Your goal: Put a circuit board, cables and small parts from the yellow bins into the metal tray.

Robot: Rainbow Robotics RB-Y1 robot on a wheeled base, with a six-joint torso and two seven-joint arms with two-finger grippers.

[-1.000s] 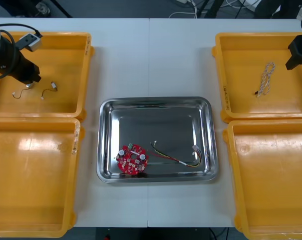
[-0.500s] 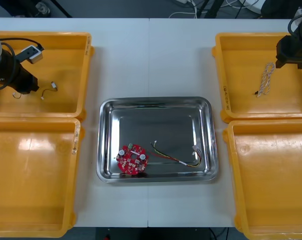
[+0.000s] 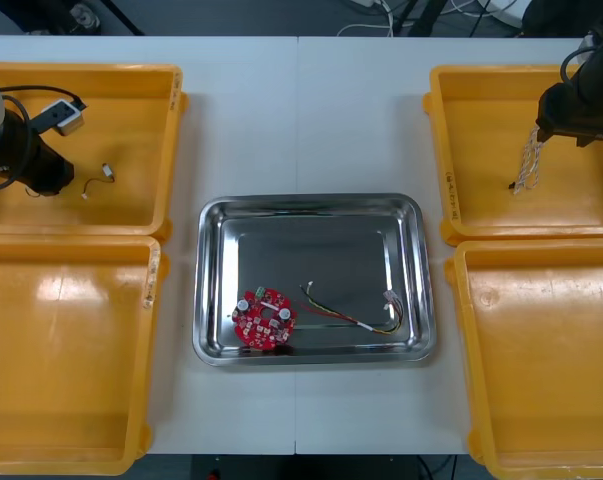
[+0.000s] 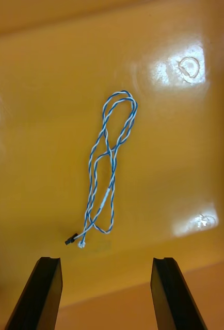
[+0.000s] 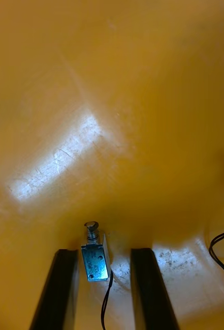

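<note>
In the far left yellow bin (image 3: pixel 131 215), my left gripper (image 3: pixel 43 176) is down at the floor. Its fingers straddle a small metal part (image 5: pixel 95 259) with a thin black wire. One finger (image 5: pixel 63 289) is against the part and the other stands a small gap away. My right gripper (image 3: pixel 569 112) hangs open over the far right bin (image 3: pixel 461 215), above a twisted blue and white cable (image 4: pixel 109 170) lying loose beyond its fingertips (image 4: pixel 45 289). The metal tray (image 3: pixel 311 204) holds a round red circuit board (image 3: pixel 264 318) and a red and yellow cable (image 3: pixel 353 314).
A second small metal part (image 3: pixel 103 177) with a wire lies to the right of my left gripper in the same bin. The two near yellow bins (image 3: pixel 66 350) (image 3: pixel 551 360) look bare. White table shows around the tray.
My left gripper's fingers have come closer together around the small metal part, and the arm has shifted slightly left. My right arm has moved left, over the blue and white cable.
</note>
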